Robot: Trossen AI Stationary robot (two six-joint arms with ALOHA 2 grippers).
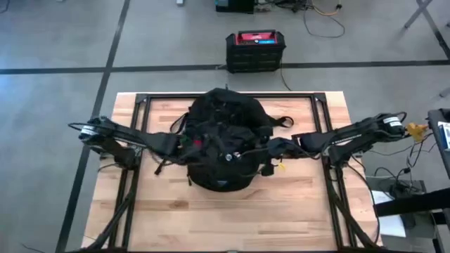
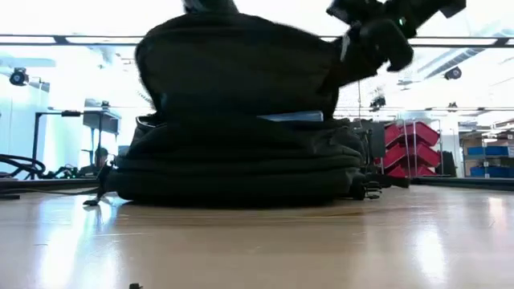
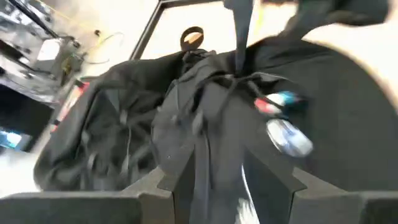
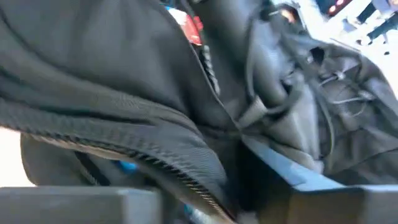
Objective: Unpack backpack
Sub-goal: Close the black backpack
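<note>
The black backpack (image 1: 225,144) lies on the wooden table's middle, resting on its broad side (image 2: 241,181). Its upper flap (image 2: 241,64) stands raised above a gap that shows a pale edge inside (image 2: 293,117). My left gripper (image 1: 184,145) is at the pack's left side, shut on dark fabric. My right gripper (image 1: 271,149) is at the pack's right side, shut on the flap's zipper edge. Red and blue tags (image 3: 277,102) show on the pack. My left gripper has a fold of black fabric and a strap (image 3: 202,174) between its two fingers, coming level from the table's left. One layer or several, I cannot tell. The pack's body stays on the table. My right gripper pinches the flap's zippered edge (image 4: 186,168) between its two fingers, coming from the table's right. In the low view it stands high (image 2: 377,40), and the flap is held up while the pack's lower part rests on the table.
A black box with a red top (image 1: 255,50) stands on the floor beyond the table's far edge. Loose straps (image 1: 281,121) trail off the pack's right side. Bare wood (image 1: 225,218) lies between the pack and the near edge. Cables and equipment (image 1: 436,133) sit off the right side.
</note>
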